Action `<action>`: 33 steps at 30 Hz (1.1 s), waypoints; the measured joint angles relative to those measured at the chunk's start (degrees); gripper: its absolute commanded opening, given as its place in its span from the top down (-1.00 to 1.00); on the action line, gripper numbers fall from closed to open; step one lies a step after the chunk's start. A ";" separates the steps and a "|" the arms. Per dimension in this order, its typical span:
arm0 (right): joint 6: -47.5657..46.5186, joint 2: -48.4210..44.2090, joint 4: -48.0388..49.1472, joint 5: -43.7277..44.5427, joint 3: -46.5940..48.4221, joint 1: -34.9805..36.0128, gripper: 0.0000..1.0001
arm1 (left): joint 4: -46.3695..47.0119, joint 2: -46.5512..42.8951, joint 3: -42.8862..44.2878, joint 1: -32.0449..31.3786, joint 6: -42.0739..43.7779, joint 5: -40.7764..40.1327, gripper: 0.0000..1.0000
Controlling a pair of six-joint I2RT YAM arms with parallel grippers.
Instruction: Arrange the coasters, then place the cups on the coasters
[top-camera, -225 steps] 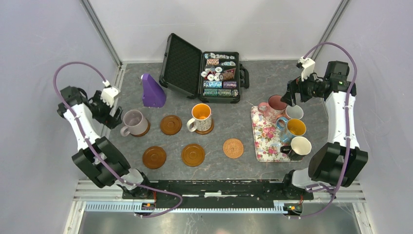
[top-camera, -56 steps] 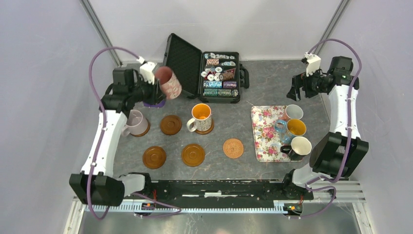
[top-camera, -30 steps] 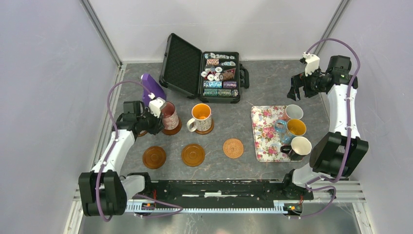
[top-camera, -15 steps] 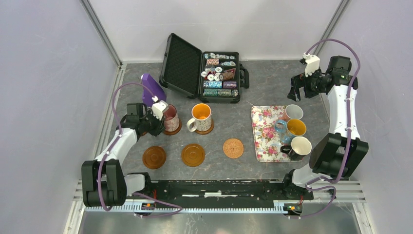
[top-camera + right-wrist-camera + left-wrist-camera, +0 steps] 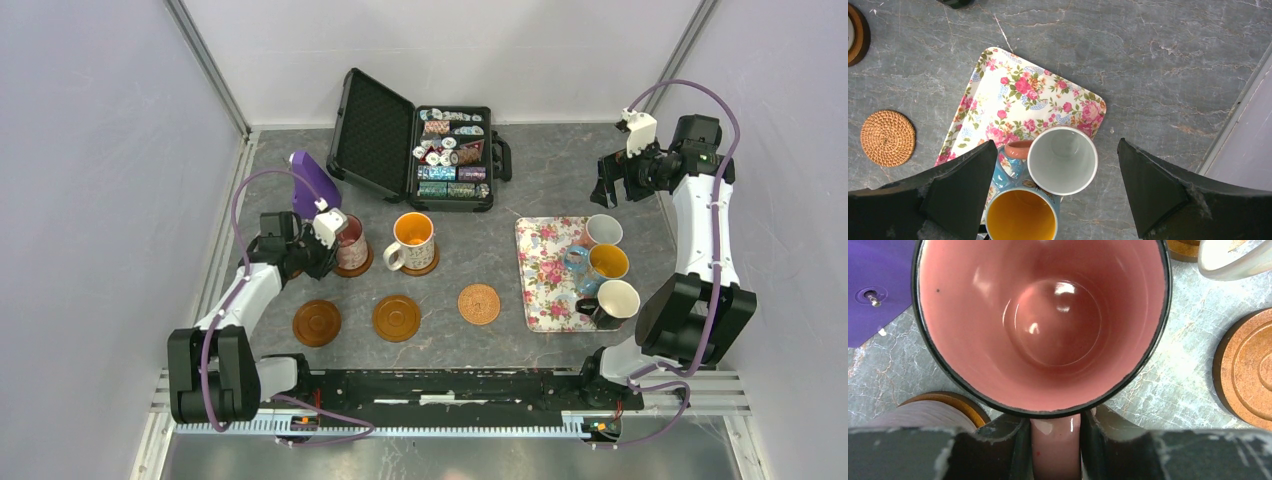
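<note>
A pink cup (image 5: pixel 351 243) stands upright on a brown coaster (image 5: pixel 353 266). My left gripper (image 5: pixel 330 240) is opening around its handle (image 5: pixel 1055 445), a finger on each side. In the left wrist view the lilac cup (image 5: pixel 918 416) on its coaster (image 5: pixel 955 404) is just left of my fingers. The floral cup (image 5: pixel 413 240) sits on another coaster. Two bare brown coasters (image 5: pixel 317 323) (image 5: pixel 397 318) and a patterned tan coaster (image 5: pixel 479 303) lie nearer the front. White-pink (image 5: pixel 603 230), blue (image 5: pixel 605 262) and black (image 5: pixel 615 298) cups stand on the tray. My right gripper (image 5: pixel 608 185) hangs open above the white cup (image 5: pixel 1063 160).
A floral tray (image 5: pixel 543 280) lies at the right. An open black case (image 5: pixel 375 140) of poker chips stands at the back. A purple block (image 5: pixel 313 183) sits behind my left gripper. Metal rails edge the table at left and right.
My left arm carried the pink cup over from the tray onto the brown coaster and has barely moved in the last half second. The right arm has stayed still.
</note>
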 measured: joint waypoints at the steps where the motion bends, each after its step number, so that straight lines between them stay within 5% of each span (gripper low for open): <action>1: 0.00 0.00 0.00 0.00 0.00 0.00 -0.96 | 0.00 -0.02 0.02 0.02 0.37 0.04 0.16; 14: -0.44 0.00 -0.04 0.00 0.00 0.02 -0.96 | -6.86 -5.60 0.04 0.79 4.48 0.52 -0.31; 20: -0.81 0.00 -0.85 -0.02 0.00 0.00 -0.96 | -15.34 -7.80 4.09 0.87 5.16 0.39 -0.99; 33: -3.61 2.91 -5.70 2.95 6.97 0.13 -0.96 | -37.62 7.72 48.94 -3.78 5.22 3.67 -1.00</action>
